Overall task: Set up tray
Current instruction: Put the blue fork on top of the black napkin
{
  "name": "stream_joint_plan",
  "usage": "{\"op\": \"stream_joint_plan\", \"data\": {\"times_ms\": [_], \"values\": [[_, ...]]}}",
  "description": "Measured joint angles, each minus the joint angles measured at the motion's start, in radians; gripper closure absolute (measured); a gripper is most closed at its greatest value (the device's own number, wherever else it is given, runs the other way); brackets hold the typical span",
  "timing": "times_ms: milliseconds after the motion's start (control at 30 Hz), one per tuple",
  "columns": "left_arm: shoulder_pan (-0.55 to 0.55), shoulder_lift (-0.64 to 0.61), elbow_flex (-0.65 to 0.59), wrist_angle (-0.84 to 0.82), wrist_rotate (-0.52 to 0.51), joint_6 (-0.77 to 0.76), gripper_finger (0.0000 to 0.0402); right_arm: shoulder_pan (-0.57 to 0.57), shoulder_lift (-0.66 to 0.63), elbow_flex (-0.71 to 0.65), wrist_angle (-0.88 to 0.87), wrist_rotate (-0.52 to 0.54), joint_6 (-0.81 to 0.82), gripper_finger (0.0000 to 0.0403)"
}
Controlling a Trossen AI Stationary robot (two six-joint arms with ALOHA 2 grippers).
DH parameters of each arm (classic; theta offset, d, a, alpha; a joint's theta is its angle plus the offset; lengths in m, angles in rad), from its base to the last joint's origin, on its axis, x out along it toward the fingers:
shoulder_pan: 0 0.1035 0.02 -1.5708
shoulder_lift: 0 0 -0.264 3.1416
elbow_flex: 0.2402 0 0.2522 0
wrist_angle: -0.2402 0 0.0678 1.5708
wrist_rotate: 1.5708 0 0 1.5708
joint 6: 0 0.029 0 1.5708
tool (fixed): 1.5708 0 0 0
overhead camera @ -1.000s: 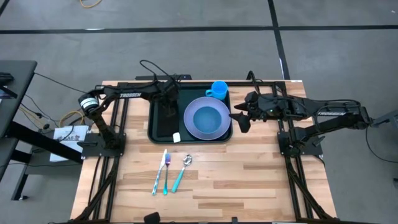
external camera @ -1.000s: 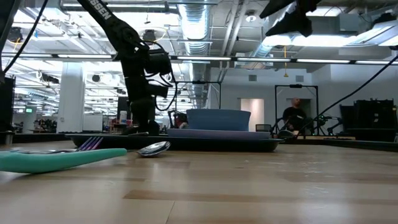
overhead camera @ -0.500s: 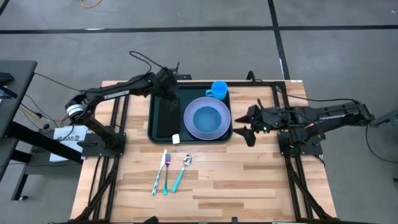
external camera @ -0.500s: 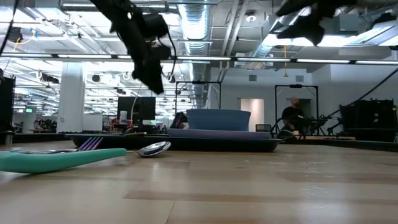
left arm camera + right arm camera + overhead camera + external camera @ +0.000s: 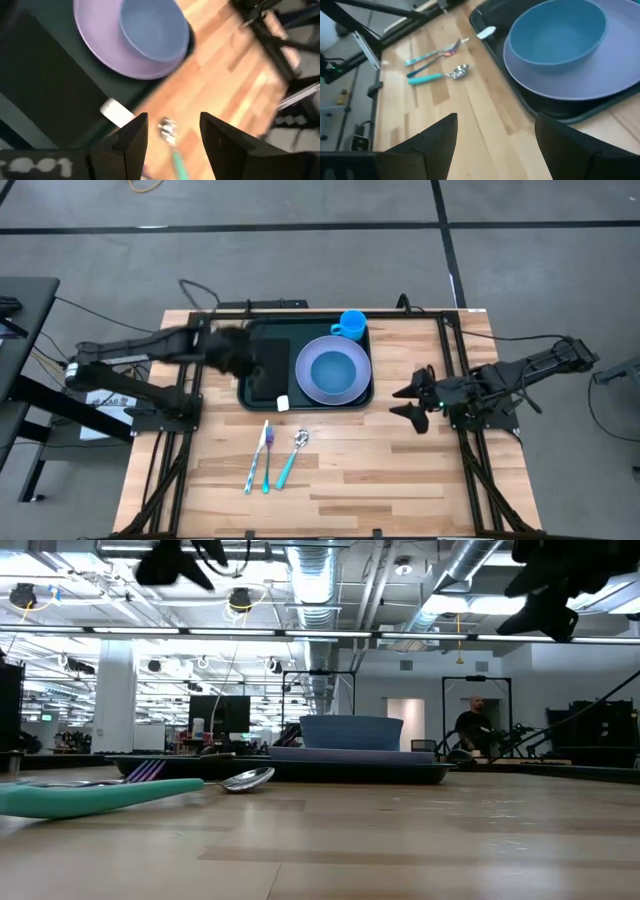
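The dark green tray (image 5: 300,328) lies at the table's far middle. On it are a purple plate (image 5: 352,388) with a blue bowl (image 5: 332,368), a blue cup (image 5: 352,324) at its far right corner, and a black napkin (image 5: 268,368) with a white tag (image 5: 284,402) on its left half. My left gripper (image 5: 235,352) is open and empty, high above the tray's left edge; its wrist view shows the open fingers (image 5: 172,132). My right gripper (image 5: 412,402) is open and empty, to the right of the tray; its wrist view shows the gap (image 5: 495,132).
A fork, a knife and a teal-handled spoon (image 5: 293,452) lie on the bare wood in front of the tray, seen close up in the low view (image 5: 248,778). A person (image 5: 470,730) stands in the room far behind the table.
My left gripper has risen off the napkin on the tray and drawn back toward the table's near edge. My right gripper has drawn away from the tray's right side, toward the table's near and right edges. Tray, plate, bowl, cup and cutlery have stayed put.
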Motion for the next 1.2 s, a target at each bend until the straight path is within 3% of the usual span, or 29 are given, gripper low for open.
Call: {"op": "stream_joint_plan", "data": {"times_ms": [233,433,600,800,1200], "values": [[-0.359,0.093,0.0,-0.059,-0.218,-0.543,0.0235,-0.022,0.002,0.0,-0.033,0.001,-0.031,0.0147],[-0.497,0.274,0.0,-0.101,-0.13,-0.83,0.0235,-0.047,0.002,0.0,-0.037,0.0,-0.049,0.0147],[-0.545,0.419,-0.001,-0.064,-0.059,-0.92,0.0235,-0.067,0.002,0.0,-0.042,-0.002,-0.061,0.0147],[-0.563,0.547,-0.001,0.018,-0.045,-0.956,0.0235,-0.094,0.002,0.0,-0.048,-0.035,-0.083,0.0147],[-0.56,0.701,-0.001,0.024,0.021,-0.95,0.0235,-0.126,0.002,0.0,-0.052,-0.058,-0.084,0.0147]]}}
